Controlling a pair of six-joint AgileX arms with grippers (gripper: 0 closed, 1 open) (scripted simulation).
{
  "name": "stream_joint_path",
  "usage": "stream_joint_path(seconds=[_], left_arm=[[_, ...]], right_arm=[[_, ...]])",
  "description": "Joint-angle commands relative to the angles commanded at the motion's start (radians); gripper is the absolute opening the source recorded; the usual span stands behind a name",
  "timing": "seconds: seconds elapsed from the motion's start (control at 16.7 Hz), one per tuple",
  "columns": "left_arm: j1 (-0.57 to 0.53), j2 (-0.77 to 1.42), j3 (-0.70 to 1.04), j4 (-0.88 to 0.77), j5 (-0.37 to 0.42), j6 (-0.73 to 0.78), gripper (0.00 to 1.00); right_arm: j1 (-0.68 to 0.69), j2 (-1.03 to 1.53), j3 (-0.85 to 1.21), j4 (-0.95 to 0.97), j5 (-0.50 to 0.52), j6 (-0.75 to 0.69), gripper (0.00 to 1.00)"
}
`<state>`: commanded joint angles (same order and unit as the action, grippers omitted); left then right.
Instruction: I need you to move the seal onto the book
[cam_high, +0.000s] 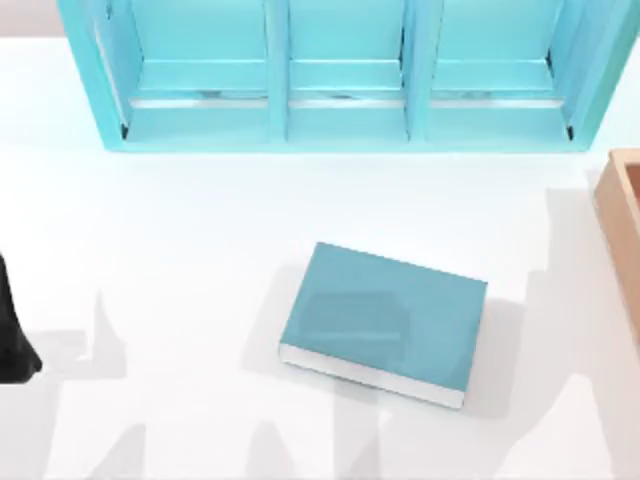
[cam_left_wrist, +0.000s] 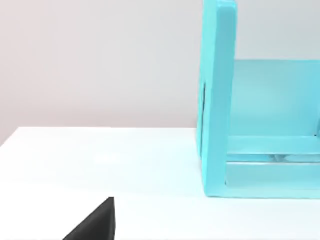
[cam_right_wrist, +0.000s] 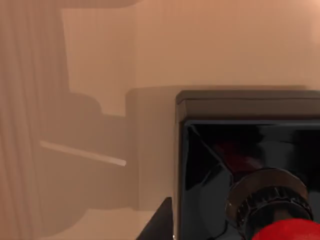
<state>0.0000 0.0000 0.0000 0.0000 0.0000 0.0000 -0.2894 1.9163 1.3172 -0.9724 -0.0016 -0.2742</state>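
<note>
I can read no text, label, brand or number on anything in front of me.

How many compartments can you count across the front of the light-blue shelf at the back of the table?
3, in a row in the shelf along the top view's far edge: one at its left, one in the middle, one at its right. The frame cuts off the top, so more may be hidden.

Teal-blue book (cam_high: 385, 320) lying flat at table centre, white page edges facing six o'clock; seal (cam_right_wrist: 250, 185), black block under red knob, sitting against tan surface
</note>
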Motion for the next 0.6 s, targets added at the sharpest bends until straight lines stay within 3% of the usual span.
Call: stream_joint_path(seconds=[0.36,0.6], left_arm=[[0.000,0.000,0.000,0.000,0.000,0.000,1.00],[0.000,0.000,0.000,0.000,0.000,0.000,1.00]], right_arm=[[0.000,0.000,0.000,0.000,0.000,0.000,0.02],[0.000,0.000,0.000,0.000,0.000,0.000,0.00]])
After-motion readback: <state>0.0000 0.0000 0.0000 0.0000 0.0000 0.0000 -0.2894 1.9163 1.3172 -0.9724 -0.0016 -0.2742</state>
